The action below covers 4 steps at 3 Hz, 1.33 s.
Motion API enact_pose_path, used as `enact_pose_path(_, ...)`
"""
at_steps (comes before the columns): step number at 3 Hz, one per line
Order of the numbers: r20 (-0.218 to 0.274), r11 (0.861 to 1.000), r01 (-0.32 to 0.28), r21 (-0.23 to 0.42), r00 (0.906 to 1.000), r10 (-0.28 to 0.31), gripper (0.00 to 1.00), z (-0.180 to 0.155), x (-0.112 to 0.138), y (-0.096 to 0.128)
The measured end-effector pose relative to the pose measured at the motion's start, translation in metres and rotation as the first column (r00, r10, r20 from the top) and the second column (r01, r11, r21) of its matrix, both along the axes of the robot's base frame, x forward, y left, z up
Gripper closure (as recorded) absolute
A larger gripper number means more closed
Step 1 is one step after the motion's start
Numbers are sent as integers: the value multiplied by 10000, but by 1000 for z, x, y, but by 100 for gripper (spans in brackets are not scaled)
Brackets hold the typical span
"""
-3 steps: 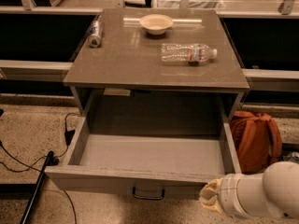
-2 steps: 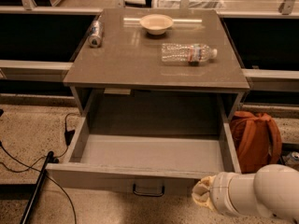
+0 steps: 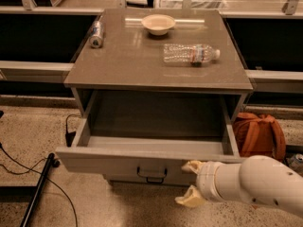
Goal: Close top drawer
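The top drawer point(image 3: 118, 161) stands pulled far out of the grey-brown cabinet, its pale grey inside bare. Its small dark handle point(image 3: 151, 175) sits mid-front. My gripper point(image 3: 188, 183) is at the lower right, on the end of the white arm, just right of the handle and close against the drawer front. Its two cream fingers are spread apart, one point(image 3: 192, 166) near the drawer's front face, the other point(image 3: 189, 200) lower. It holds nothing. The lower drawers are mostly hidden behind the open drawer.
On the cabinet top point(image 3: 128, 65) lie a clear plastic bottle point(image 3: 189, 54), a small bowl point(image 3: 158, 23) and a can point(image 3: 96, 33) on its side. An orange backpack point(image 3: 258, 136) stands right of the cabinet. Cables and a dark pole point(image 3: 38, 188) lie on the floor at the left.
My gripper has moved forward toward the cabinet, pushing the drawer partly shut. The drawer is still open.
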State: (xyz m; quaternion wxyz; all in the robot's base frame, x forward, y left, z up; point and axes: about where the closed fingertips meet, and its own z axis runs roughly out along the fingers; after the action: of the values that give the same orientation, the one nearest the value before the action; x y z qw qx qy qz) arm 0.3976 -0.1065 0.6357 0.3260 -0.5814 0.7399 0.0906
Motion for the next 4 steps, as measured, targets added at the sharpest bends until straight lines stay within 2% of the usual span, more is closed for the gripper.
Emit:
enact_pose_path(1,201,9953,-779,582,9968,768,0,-2,0,8)
enact_pose_path(2,285,9941,-954,517,9952,940,0,-3,-1,8)
enact_pose_path(4,-222,9942,-868,631,9958,884,0,-35,34,6)
